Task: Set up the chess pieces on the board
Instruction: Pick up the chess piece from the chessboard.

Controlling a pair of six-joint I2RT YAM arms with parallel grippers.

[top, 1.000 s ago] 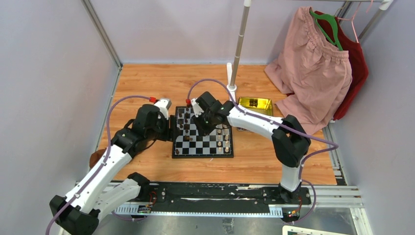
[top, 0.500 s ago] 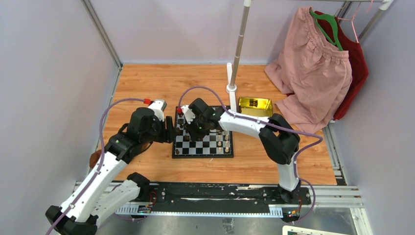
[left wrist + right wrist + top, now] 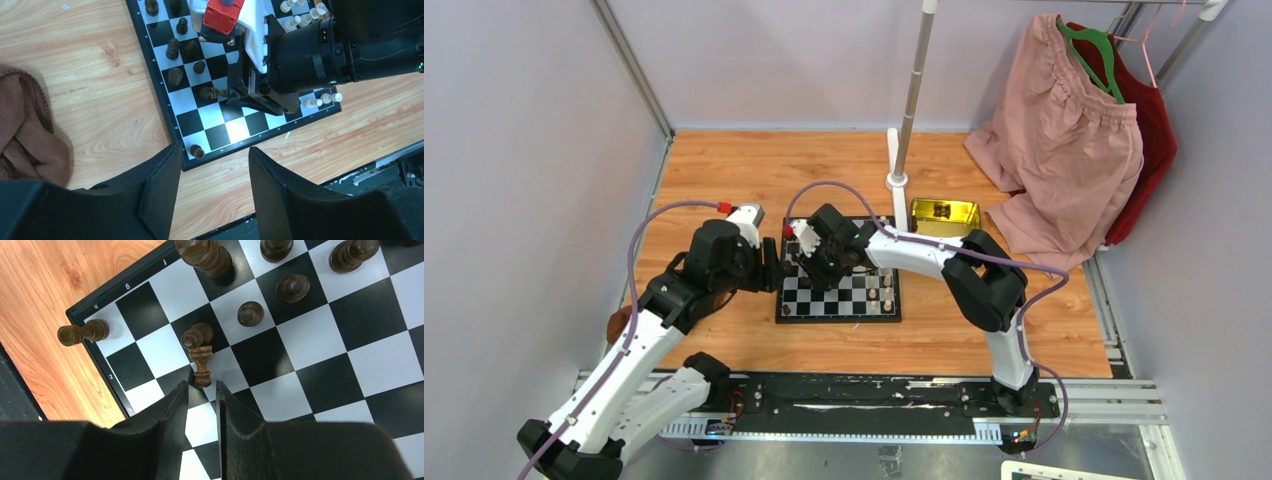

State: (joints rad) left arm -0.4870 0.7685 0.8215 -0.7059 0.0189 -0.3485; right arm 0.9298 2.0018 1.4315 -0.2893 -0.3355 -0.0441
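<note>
one toppled dark piece [image 3: 200, 360], right gripper [image 3: 202, 388] barely parted, left gripper [image 3: 212, 154] agape, both empty

The top camera is looking down over the whole wooden tabletop [image 3: 724, 170] from behind; both wrist cameras are looking down closer, sharing the black-and-silver checkered chessboard [image 3: 849, 298].

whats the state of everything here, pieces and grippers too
fallen dark piece: lying on its side on the board
other dark pieces: upright
white pieces: upright
right gripper: open, tips at the fallen dark piece
left gripper: open, empty
brown cloth: crumpled beside the board
</note>
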